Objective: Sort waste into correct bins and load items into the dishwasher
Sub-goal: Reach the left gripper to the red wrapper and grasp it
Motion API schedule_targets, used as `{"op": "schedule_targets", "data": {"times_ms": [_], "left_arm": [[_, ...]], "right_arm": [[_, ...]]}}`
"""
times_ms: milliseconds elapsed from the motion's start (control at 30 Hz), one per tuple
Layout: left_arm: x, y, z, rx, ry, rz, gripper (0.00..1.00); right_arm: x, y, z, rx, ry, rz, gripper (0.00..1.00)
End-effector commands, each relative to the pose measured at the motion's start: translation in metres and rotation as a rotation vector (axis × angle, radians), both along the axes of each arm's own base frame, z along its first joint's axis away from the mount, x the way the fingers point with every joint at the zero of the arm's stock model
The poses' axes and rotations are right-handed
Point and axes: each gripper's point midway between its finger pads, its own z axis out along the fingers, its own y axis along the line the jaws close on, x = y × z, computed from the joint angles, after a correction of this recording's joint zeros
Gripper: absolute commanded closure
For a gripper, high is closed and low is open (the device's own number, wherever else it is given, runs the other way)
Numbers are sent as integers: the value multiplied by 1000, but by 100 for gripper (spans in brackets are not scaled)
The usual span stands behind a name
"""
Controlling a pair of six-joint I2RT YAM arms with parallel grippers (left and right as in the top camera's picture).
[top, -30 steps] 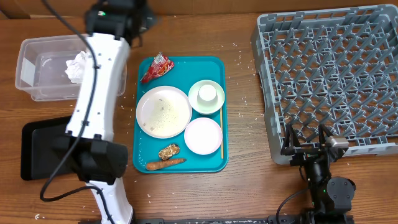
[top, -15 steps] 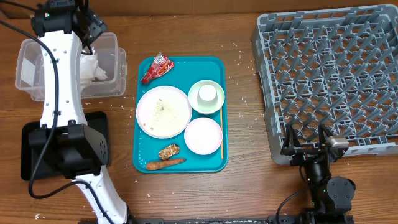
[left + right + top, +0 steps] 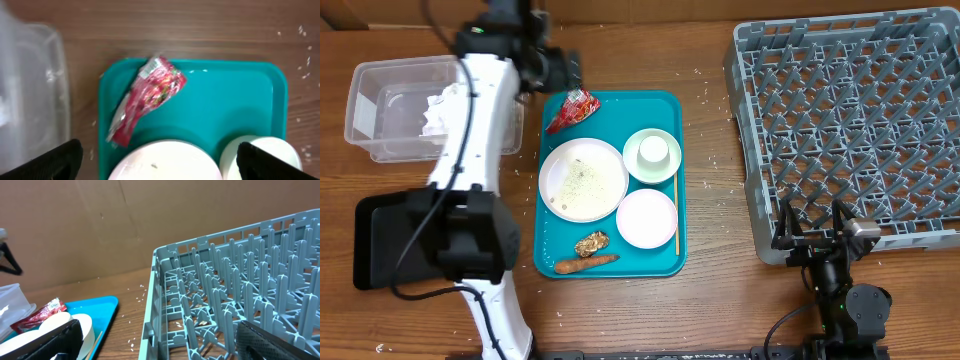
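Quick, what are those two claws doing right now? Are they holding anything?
Left gripper: open, holding nothing, above the red wrapper.
Right gripper: open, holding nothing, at the grey rack edge.

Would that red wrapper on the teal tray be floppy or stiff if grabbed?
Probably floppy: the red wrapper looks crumpled and creased. Likely very light, since it seems thin and flattened. Its shiny film may slip when pinched.
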Motion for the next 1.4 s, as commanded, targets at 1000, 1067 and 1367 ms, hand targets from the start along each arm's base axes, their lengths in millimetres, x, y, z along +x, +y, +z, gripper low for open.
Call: {"op": "schedule_targets", "data": {"times_ms": [1000, 1067, 1367], "left_arm": [[-7, -11, -74, 285, -5, -377, 11], [-10, -10, -75, 289, 6, -387, 11], [1, -11, -78, 291, -36, -382, 9]], "right_arm": [[0, 1, -2, -4, -1, 5, 0], [0, 1, -2, -4, -2, 5, 0], [0, 1, -2, -4, -1, 5, 0]]}}
